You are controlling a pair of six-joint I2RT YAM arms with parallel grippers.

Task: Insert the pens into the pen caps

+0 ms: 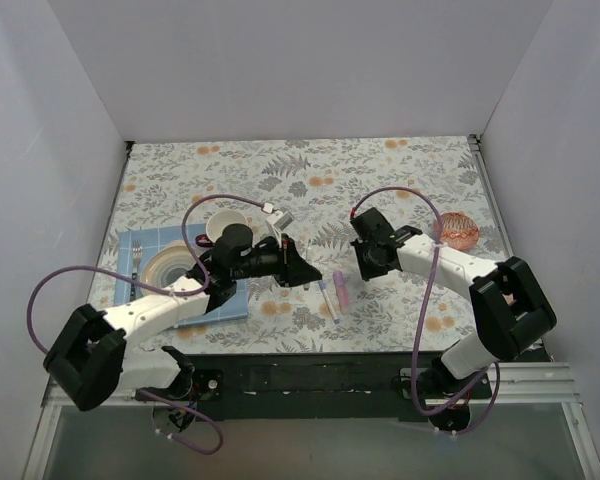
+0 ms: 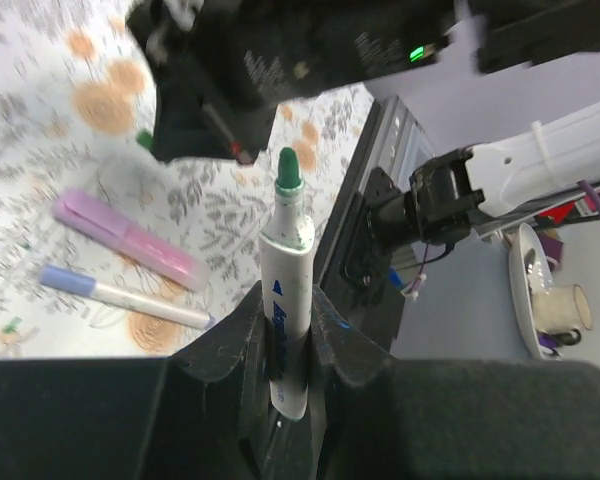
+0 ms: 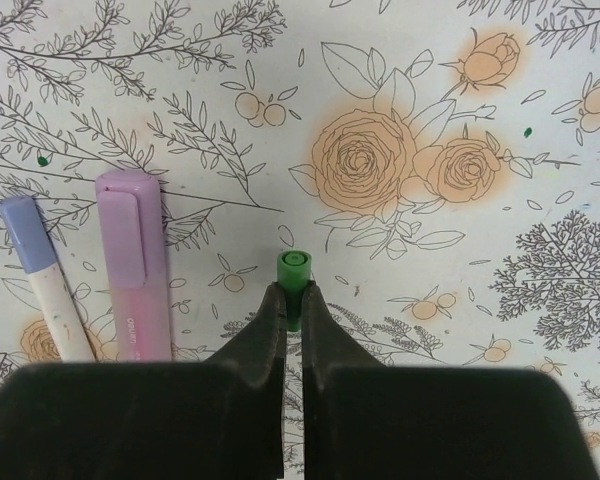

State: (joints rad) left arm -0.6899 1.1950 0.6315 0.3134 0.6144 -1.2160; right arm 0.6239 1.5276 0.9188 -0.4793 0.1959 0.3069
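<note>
My left gripper (image 2: 285, 312) is shut on a white pen (image 2: 285, 270) with a bare green tip that points away from the wrist. In the top view this gripper (image 1: 302, 271) is over the table's middle. My right gripper (image 3: 293, 298) is shut on a small green pen cap (image 3: 293, 272) and holds it just above the cloth. In the top view it (image 1: 364, 264) faces the left gripper. A thick pink pen (image 3: 132, 262) with a lilac cap and a slim white pen (image 3: 42, 280) with a lilac-blue cap lie side by side on the cloth between the arms (image 1: 332, 293).
A blue mat (image 1: 150, 240) at the left carries a plate (image 1: 170, 268), a fork (image 1: 136, 262) and a white bowl (image 1: 223, 226). An orange-red object (image 1: 458, 232) sits at the right. Grey walls enclose the floral cloth.
</note>
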